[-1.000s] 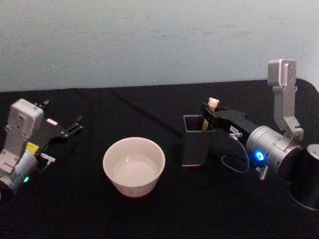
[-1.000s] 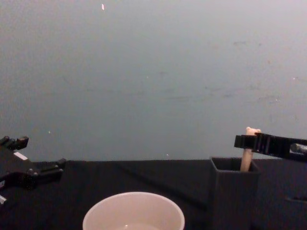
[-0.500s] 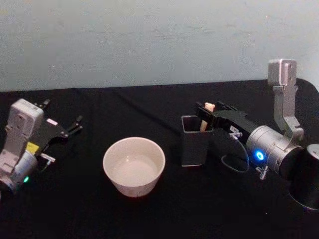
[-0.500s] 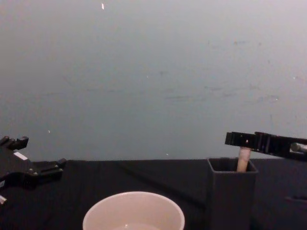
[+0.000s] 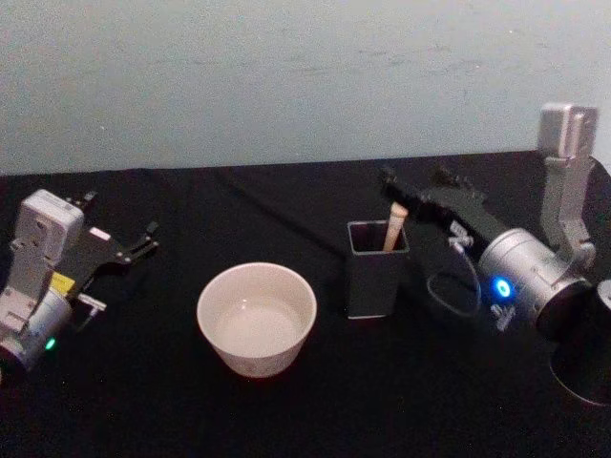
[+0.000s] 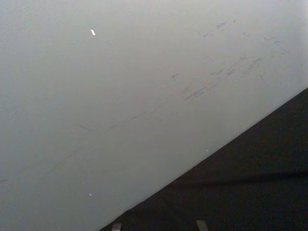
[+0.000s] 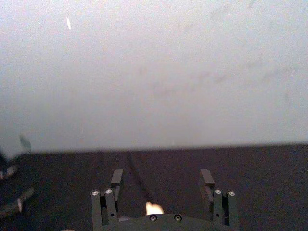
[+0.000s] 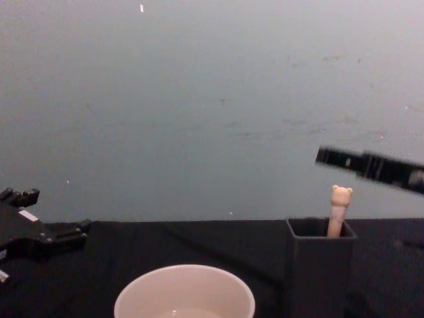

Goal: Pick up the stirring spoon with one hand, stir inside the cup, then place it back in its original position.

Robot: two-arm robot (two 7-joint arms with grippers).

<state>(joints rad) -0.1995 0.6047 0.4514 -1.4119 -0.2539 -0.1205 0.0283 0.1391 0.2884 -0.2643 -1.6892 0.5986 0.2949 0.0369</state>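
Black cloth over the table (image 5: 286, 420), pale blue-grey wall behind. Spoon (image 8: 338, 211) stood in the dark holder (image 5: 375, 272), leaning slightly, bear head clear of the rim. Cup (image 5: 256, 318) sat just beside the holder on its left, apart from it.

Right gripper (image 5: 418, 189) hung above and just behind the holder, fingers spread, holding nothing. Left gripper (image 5: 119, 248) parked at the table's left edge, well apart from the cup, fingers spread too.

Judged stage: spoon in the holder and released, so the placing is finished; the earlier frames show the right gripper closed on the spoon.

Risks: if the right gripper drops or swings low, a finger could clip the bear head and tip the holder toward the cup. The lean could also let the handle slip off a closing grasp.

Chest view showed clear air between the gripper and the spoon top; head view made them look nearly touching. Right wrist view showed both fingers parted with a pale spot between them low down, probably the spoon top.
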